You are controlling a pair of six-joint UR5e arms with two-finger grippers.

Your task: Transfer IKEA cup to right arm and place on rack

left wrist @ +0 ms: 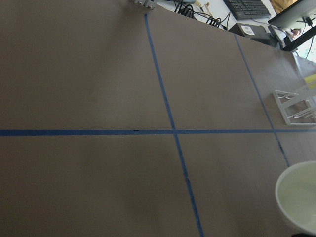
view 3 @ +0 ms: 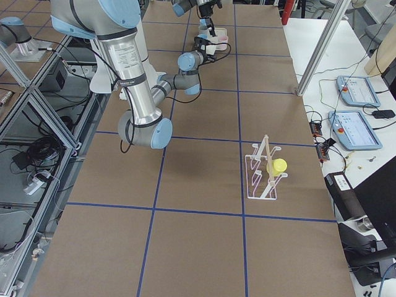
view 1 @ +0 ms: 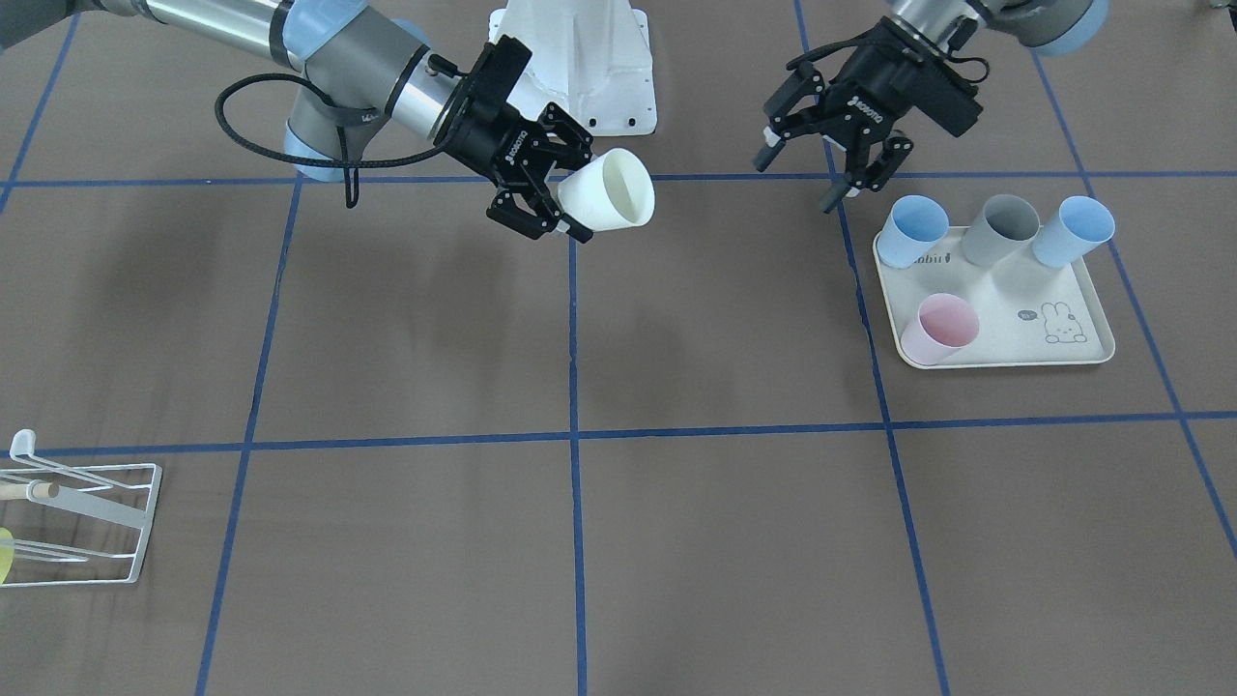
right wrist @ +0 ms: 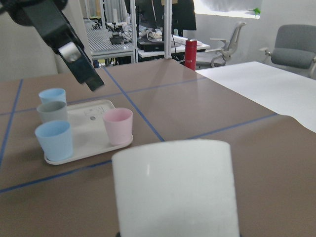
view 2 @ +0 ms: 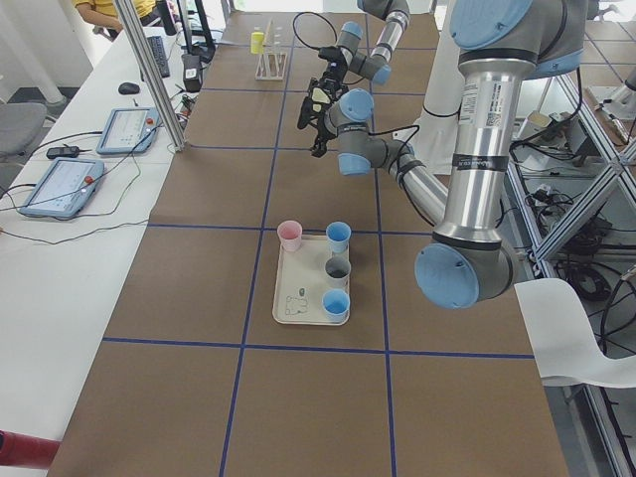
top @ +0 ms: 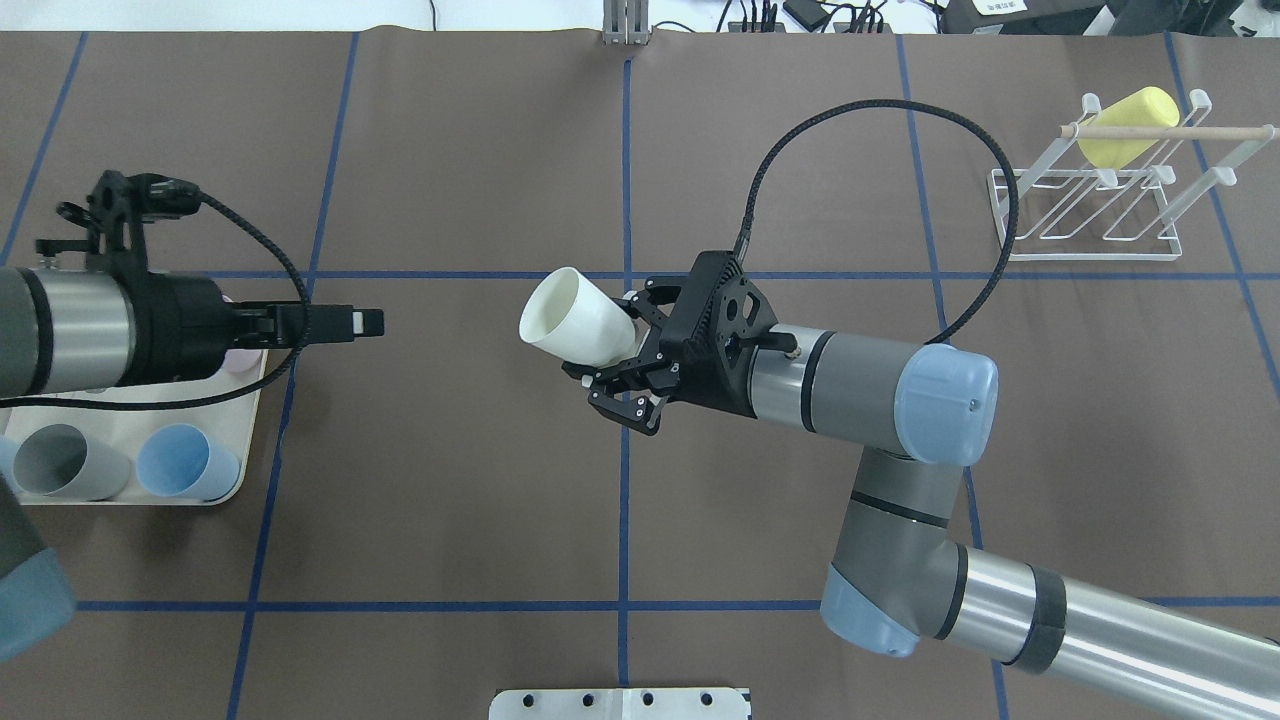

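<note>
A white IKEA cup (view 1: 611,191) hangs over the table's middle, tilted on its side. My right gripper (view 1: 578,193) is shut on its base, and its mouth (top: 560,305) points toward the left arm. The right wrist view shows the cup's wall (right wrist: 175,187) close up. My left gripper (view 1: 797,182) is open and empty. It is held above the table beside the tray, a gap away from the cup (top: 580,320). The white wire rack (top: 1090,210) stands at the table's far right, apart from both grippers. A yellow cup (top: 1125,125) hangs on it under the wooden dowel.
A cream tray (view 1: 1015,333) under the left arm holds two blue cups, a grey cup (view 1: 1000,230) and a pink cup (view 1: 937,327). The robot's white base (view 1: 580,68) stands at the table's near edge. Blue tape lines cross the brown tabletop.
</note>
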